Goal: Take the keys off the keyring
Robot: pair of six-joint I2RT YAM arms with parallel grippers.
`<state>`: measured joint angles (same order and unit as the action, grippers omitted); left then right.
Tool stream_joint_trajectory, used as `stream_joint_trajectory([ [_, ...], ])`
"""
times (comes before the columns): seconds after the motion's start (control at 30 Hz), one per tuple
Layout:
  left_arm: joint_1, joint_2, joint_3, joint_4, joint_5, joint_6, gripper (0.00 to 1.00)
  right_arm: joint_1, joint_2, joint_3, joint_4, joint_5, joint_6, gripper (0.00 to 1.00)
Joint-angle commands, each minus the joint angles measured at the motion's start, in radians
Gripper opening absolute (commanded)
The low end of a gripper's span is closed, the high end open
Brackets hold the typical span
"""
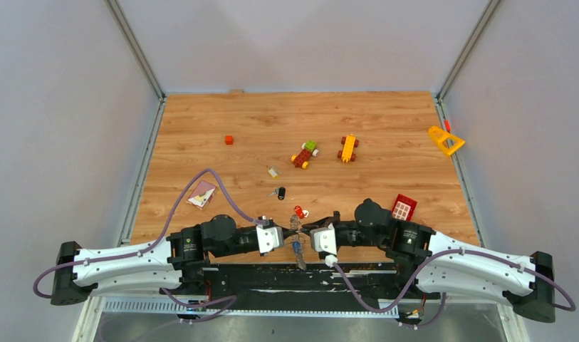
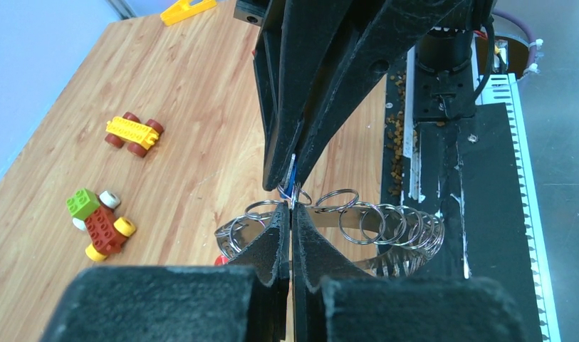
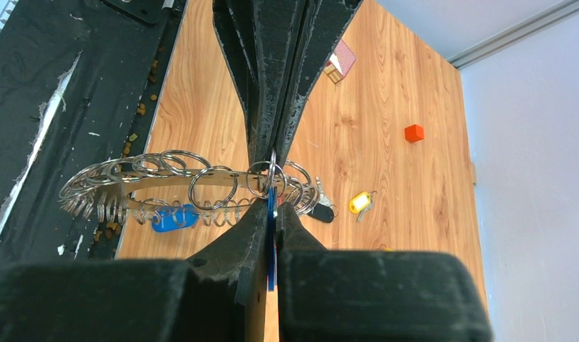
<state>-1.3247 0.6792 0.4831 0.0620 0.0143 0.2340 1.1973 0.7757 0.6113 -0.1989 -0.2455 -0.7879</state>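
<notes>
Left gripper (image 2: 292, 208), fully closed, is pinching the seemingly stiff, slippery keyring (image 2: 372, 228) while right gripper (image 3: 273, 208) is clamping one light blue-headed key (image 3: 272, 246) by its head.

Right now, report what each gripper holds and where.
Left gripper pinches the keyring by a small loop on its rim; right gripper pinches a key by its blue head.

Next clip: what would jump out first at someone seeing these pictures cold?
The two tools meeting tip to tip at the near edge of the table: the left tool is shut on a small loop of the keyring, the right tool on a blue key next to that loop. Just beyond them a black key and a red key lie loose on the wood.
</notes>
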Motion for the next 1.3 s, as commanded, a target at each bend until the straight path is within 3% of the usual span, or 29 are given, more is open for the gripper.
stream_joint_trajectory([
  [0.0,-0.004,-0.005,0.052,0.049,-0.004,0.006,0.0,0.008,-0.034,0.035,0.016,0.011,-0.01,0.0],
  [1.27,-0.004,-0.004,0.05,0.039,-0.007,0.003,0.0,0.009,-0.062,0.027,0.041,0.006,-0.001,0.0],
])
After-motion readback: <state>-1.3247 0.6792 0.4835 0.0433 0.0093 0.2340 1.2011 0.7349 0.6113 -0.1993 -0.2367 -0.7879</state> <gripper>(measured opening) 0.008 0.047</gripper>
